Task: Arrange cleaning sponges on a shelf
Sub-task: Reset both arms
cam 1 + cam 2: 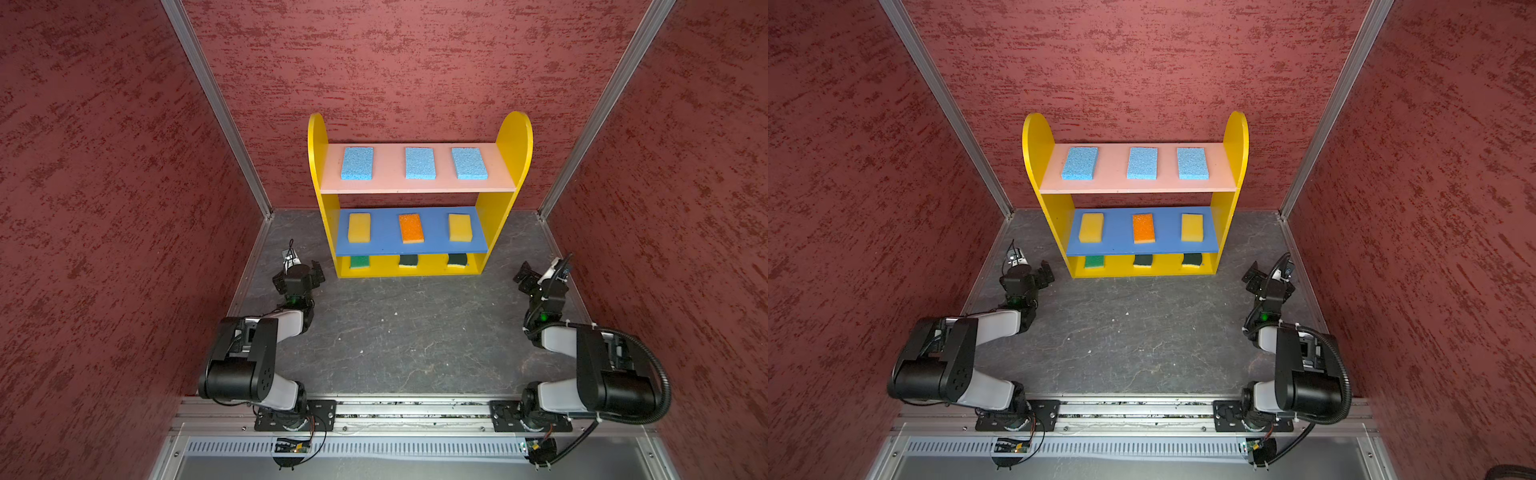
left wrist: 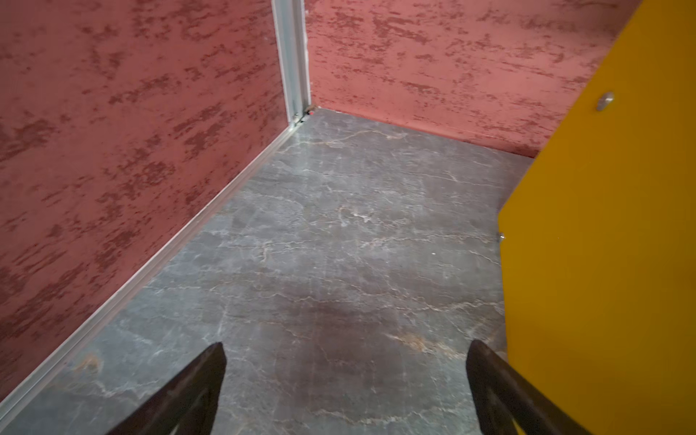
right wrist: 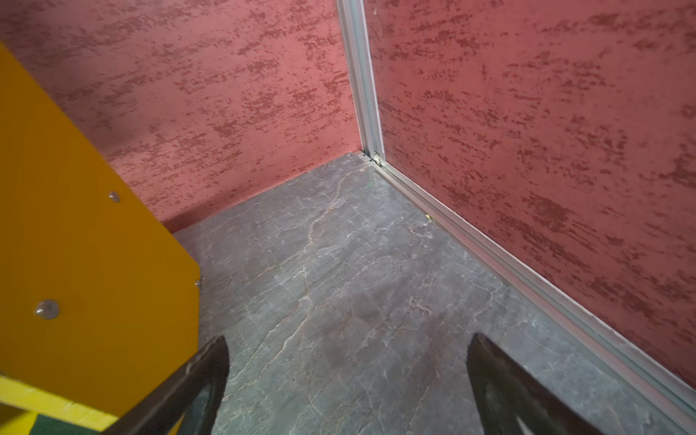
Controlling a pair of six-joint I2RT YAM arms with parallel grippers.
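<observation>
The shelf (image 1: 514, 143) (image 1: 1236, 139) stands against the back wall. Three light blue cleaning sponges (image 1: 357, 163) lie on its pink top board. On the blue middle board an orange-topped sponge (image 1: 411, 228) lies between two yellow ones (image 1: 359, 227). On the yellow base are a bright green sponge (image 1: 359, 262) and two dark green ones (image 1: 457, 259). My left gripper (image 1: 317, 273) (image 2: 347, 345) hangs open and empty beside the shelf's left side panel (image 2: 602, 244). My right gripper (image 1: 524, 276) (image 3: 349, 339) hangs open and empty beside the right side panel (image 3: 75, 244).
Red textured walls (image 1: 104, 187) close in the left, right and back, with aluminium corner posts (image 1: 216, 108). The floor (image 1: 407, 332) is grey marbled stone. A metal rail (image 1: 415, 409) carrying both arm bases runs along the front edge.
</observation>
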